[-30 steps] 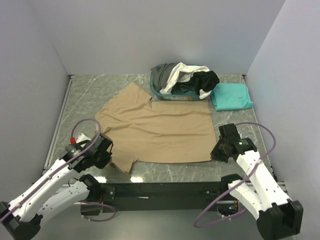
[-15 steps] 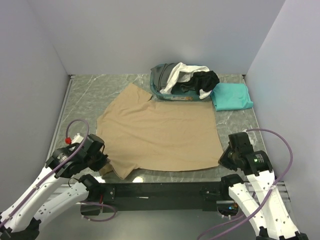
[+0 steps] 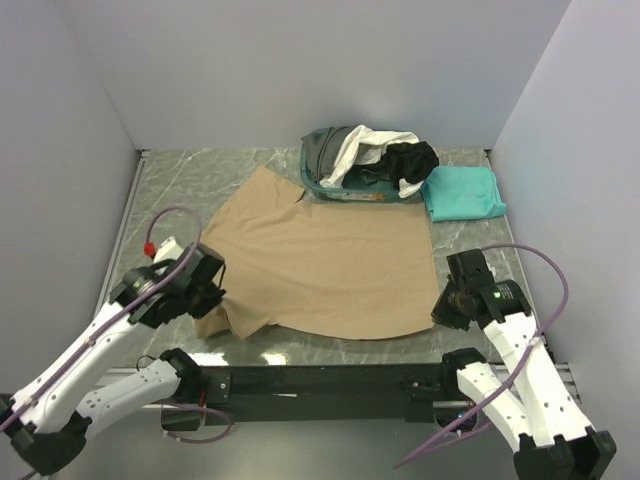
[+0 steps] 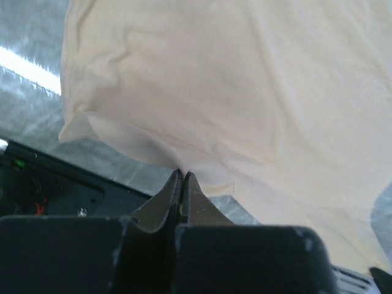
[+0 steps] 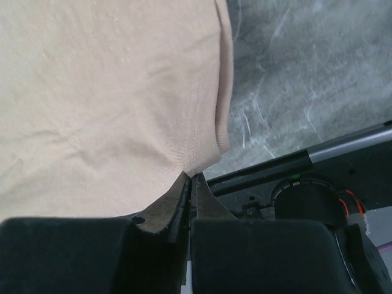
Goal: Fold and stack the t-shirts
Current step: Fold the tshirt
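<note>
The tan t-shirt (image 3: 320, 265) lies spread on the marble table. My left gripper (image 3: 212, 300) is shut on its near left sleeve edge, and the left wrist view (image 4: 182, 173) shows the cloth pinched at the tips. My right gripper (image 3: 440, 312) is shut on the shirt's near right hem corner, and the right wrist view (image 5: 192, 176) shows the hem (image 5: 202, 141) held in the tips. A folded teal t-shirt (image 3: 462, 193) lies at the back right. White (image 3: 362, 145), black (image 3: 412, 160) and dark grey (image 3: 322, 150) shirts sit heaped in the basket.
A teal plastic basket (image 3: 330, 187) stands at the back centre, touching the tan shirt's far edge. Grey walls close in the table on the left, back and right. The black base rail (image 3: 320, 380) runs along the near edge.
Both grippers pulled the tan shirt's near edge towards me, then moved back forward a little. The shirt now lies flatter and wider at the right hem.
</note>
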You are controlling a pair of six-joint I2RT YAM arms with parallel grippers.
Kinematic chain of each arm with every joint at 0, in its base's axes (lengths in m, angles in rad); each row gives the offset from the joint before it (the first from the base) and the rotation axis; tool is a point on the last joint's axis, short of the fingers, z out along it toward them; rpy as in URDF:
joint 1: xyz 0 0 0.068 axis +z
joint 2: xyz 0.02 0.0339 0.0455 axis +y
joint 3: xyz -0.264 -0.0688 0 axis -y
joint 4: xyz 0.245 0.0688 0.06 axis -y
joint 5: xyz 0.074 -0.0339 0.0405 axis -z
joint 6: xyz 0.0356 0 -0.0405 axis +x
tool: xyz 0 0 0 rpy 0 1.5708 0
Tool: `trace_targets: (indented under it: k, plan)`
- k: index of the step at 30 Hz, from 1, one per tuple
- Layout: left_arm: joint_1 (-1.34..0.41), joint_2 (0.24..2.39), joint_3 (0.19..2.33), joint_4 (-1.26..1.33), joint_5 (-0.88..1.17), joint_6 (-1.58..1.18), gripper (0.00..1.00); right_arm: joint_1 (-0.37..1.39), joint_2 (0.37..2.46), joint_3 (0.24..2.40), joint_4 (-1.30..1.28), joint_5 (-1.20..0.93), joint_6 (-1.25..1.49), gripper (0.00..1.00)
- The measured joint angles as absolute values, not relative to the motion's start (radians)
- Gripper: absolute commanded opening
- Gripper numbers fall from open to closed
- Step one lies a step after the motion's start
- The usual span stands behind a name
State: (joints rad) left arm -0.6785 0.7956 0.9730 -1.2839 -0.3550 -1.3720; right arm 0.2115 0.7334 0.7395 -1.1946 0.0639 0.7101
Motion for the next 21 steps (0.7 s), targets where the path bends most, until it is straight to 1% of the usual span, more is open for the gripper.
trace_targets:
  k: [10,17,21]
  plan:
    - [-0.678,1.111,1.170,-1.170,-0.492,-1.163,0.01,0.212,0.935,0.797,-1.071,0.072,0.651,0.00]
    - [-0.672,1.268,1.239,-1.067,-0.551,-1.069,0.02,0.211,0.975,0.820,-0.951,0.117,0.650,0.01]
    - [-0.631,1.334,1.257,-1.007,-0.553,-1.028,0.01,0.208,1.011,0.830,-0.903,0.142,0.653,0.02]
